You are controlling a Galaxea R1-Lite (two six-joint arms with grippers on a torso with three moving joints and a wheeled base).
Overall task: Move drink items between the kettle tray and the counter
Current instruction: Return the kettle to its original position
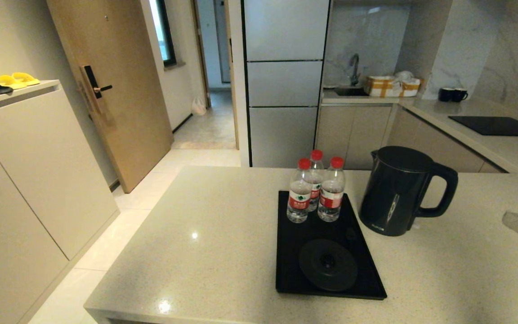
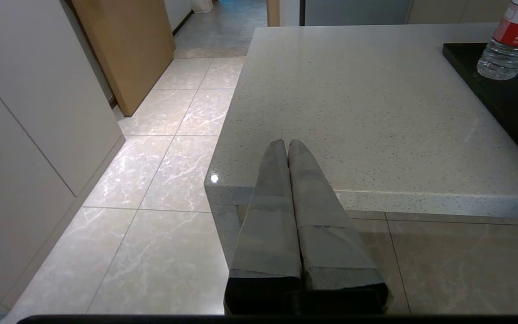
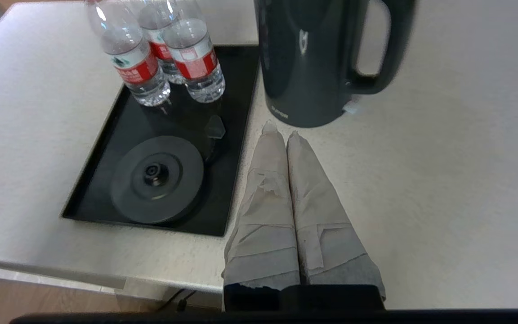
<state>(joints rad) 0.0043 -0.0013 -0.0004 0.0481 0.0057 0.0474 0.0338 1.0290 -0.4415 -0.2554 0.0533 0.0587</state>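
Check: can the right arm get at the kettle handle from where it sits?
Probably yes. The right gripper, fingers shut, hovers over bare counter just short of the kettle. The handle faces that side with nothing between. The fingers must open first.

Pale marble floor tiles [image 1: 205,157], wooden door [image 1: 110,85], cream cabinet [image 1: 29,171], marbled walls [image 1: 475,45]

black kettle [image 1: 397,191] upright on counter [image 1: 214,243], beside tray [image 1: 295,274]
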